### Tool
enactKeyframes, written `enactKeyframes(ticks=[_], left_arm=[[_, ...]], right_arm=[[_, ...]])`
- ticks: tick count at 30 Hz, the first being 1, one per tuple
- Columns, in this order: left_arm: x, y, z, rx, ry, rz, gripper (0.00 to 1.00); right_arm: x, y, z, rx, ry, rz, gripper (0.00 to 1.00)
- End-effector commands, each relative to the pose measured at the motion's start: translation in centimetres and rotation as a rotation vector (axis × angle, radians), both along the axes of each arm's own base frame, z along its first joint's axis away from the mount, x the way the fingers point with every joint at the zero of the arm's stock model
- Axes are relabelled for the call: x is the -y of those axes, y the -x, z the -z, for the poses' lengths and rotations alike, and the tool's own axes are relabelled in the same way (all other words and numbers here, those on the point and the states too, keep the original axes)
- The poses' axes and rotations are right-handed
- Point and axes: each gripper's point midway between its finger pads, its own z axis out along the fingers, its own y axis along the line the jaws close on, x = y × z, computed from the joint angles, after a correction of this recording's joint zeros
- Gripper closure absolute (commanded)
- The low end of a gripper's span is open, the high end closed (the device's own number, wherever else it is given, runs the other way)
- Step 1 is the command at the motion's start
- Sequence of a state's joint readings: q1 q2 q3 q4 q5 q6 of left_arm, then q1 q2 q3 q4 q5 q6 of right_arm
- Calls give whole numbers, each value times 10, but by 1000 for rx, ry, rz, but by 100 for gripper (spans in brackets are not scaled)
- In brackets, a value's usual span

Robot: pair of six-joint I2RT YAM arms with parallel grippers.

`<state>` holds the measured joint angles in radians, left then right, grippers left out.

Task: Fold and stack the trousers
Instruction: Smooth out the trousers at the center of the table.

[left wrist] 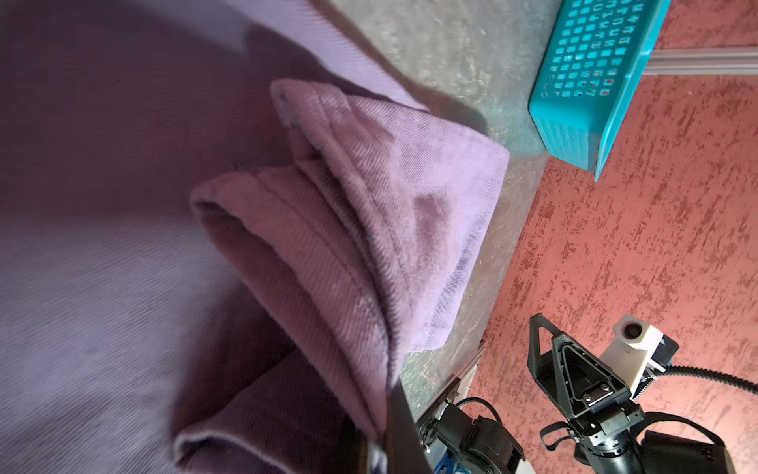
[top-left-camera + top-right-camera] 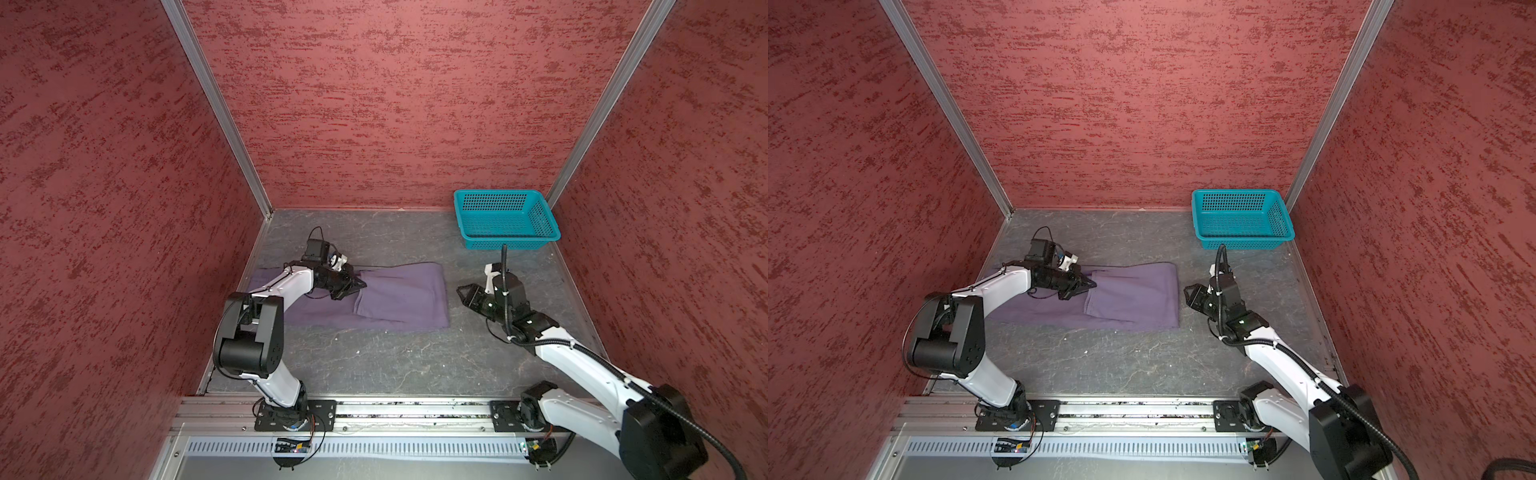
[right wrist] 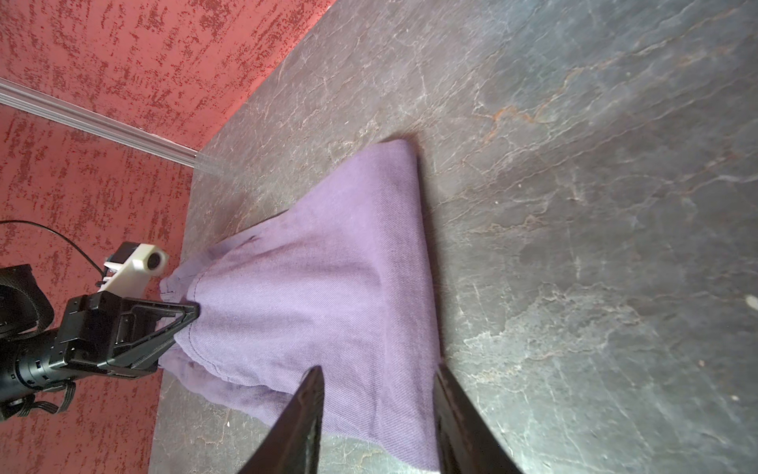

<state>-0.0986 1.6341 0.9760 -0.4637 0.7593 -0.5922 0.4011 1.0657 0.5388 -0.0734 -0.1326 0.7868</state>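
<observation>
The purple trousers (image 2: 399, 301) (image 2: 1133, 301) lie on the grey table, folded over so that a top layer covers their right half. My left gripper (image 2: 360, 286) (image 2: 1090, 286) is shut on the edge of that top layer near the middle of the cloth. In the left wrist view the bunched trousers (image 1: 336, 230) run down into the left gripper (image 1: 383, 414). My right gripper (image 2: 459, 291) (image 2: 1187, 290) stands open and empty just right of the folded end. In the right wrist view the right gripper (image 3: 377, 369) frames the trousers (image 3: 311, 262), apart from them.
A teal mesh basket (image 2: 505, 243) (image 2: 1241, 243) (image 1: 582, 82) sits at the back right corner of the table. Red textured walls close in the left, back and right sides. A metal rail with both arm bases runs along the front edge.
</observation>
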Motion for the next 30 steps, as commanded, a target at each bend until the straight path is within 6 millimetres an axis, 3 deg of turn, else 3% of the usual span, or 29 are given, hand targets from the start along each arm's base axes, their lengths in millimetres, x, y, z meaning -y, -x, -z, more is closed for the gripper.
enactKeyframes(ticks=[1,7,11,12,15,18,20,23,27,30], left_arm=[[-3,3,-23,13,41,-30,100],[-5,0,-46,38,70,-61,100],[-23,-3,-31,10,19,-97,100],[-32,-3,-22,-15,10,-129,92],[-65,5,1,-80,-52,-242,43],[-97,9,4,-84,-91,-354,36],[-105,8,-4,-54,-103,-385,35],[-100,7,-16,-20,-148,-347,34],[-61,7,-20,20,-156,-216,36],[-36,15,-8,-12,-156,-139,37]], right_arm=[[0,-2,5,-3,-15,2,56],[-5,-2,14,-25,-30,-15,56],[-6,-1,18,-33,-31,-22,54],[-7,-1,19,-37,-31,-26,50],[-6,1,25,-61,-16,-29,38],[-8,1,35,-96,4,-48,32],[-14,-1,42,-122,15,-80,32],[-23,-6,56,-163,38,-125,32],[-37,-14,70,-187,27,-182,35],[-50,-18,80,-207,10,-218,38]])
